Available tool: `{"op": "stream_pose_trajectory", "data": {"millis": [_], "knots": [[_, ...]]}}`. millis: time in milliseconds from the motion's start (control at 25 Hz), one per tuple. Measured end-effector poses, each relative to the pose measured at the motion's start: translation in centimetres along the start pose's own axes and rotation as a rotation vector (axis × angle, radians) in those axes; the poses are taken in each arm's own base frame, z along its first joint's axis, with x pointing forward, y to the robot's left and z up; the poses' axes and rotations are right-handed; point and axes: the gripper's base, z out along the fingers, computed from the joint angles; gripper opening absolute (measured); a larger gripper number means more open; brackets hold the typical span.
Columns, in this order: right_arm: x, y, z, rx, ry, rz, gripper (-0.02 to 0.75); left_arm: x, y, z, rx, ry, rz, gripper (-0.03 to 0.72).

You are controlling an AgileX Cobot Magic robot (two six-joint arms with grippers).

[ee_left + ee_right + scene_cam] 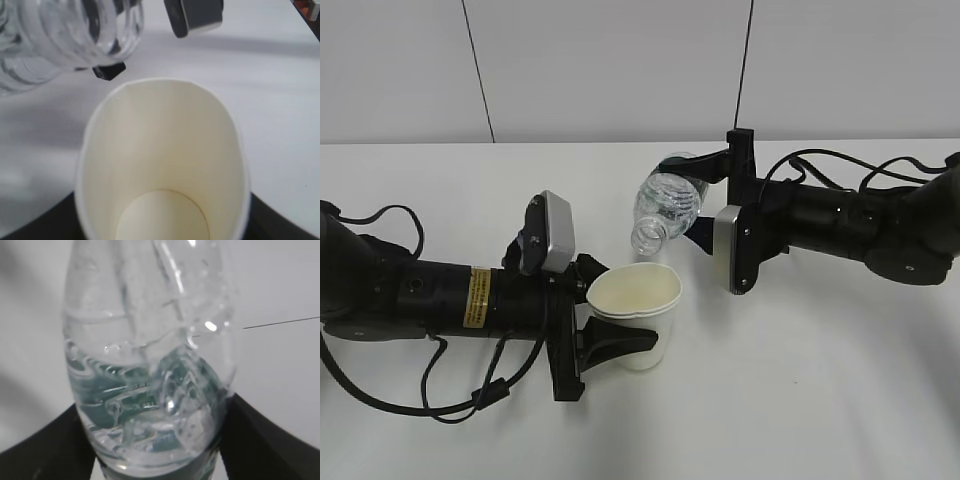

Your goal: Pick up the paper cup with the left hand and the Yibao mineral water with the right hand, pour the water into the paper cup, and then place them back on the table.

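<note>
Hands [610,335] [705,200] grip paper cup [635,300] and tilted Yibao mineral water [665,205].

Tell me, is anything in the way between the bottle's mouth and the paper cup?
Nothing visible. The tilted Yibao mineral water has its open mouth just above and behind the paper cup rim, with only air between them.

I'm seeing a small white matt paper cup [635,305], a clear glossy ribbed plastic water bottle [668,205], and I'm reading the wide white tabletop [820,400] as smooth, matt.
</note>
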Motion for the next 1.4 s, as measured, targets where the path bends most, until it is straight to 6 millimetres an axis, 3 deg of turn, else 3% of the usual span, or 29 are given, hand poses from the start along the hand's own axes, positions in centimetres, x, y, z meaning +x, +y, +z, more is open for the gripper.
{"op": "stream_pose_trajectory", "data": {"millis": [1400], "knots": [[0.02,-0.34,-0.01,0.038,0.006,-0.171,0.487,0.00,0.00,0.00,0.000,0.000,0.000,0.423]]}}
